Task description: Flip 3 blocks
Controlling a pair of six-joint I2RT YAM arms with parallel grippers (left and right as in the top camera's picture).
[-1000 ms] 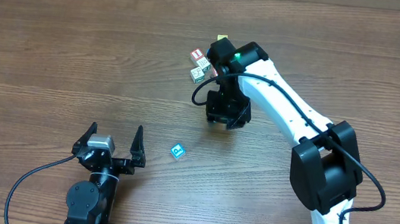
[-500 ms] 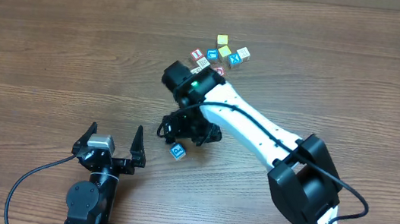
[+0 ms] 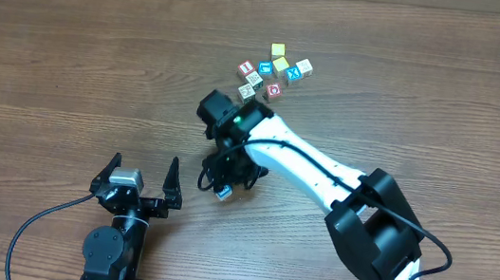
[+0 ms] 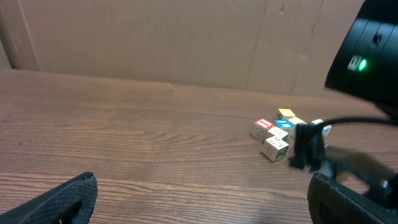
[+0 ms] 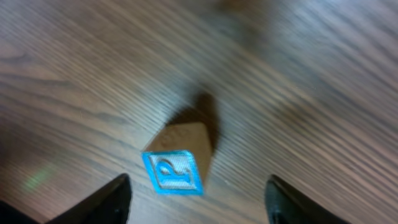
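A small wooden block with a blue "P" face (image 5: 177, 168) lies alone on the table, tilted diamond-wise between the fingers of my right gripper (image 5: 199, 193). The jaws stand open, with a gap to the block on both sides. In the overhead view the right gripper (image 3: 226, 183) hangs right over this block (image 3: 222, 192) and mostly covers it. The red-faced block (image 3: 274, 90) and a pale block (image 3: 304, 66) sit in the cluster at the back. My left gripper (image 3: 143, 167) rests open and empty near the front edge; its fingertips (image 4: 87, 183) frame bare wood.
The cluster at the back also holds yellow cubes (image 3: 278, 51), a blue "X" cube (image 3: 291, 74) and a red "I" cube (image 3: 246, 67); the left wrist view shows the cluster (image 4: 277, 132) too. A cardboard wall (image 4: 155, 37) backs the table. The right arm (image 3: 322, 173) stretches across the middle.
My right gripper has swung away from the cluster, forward and to the left, down over the lone blue "P" block. The left arm has not moved.
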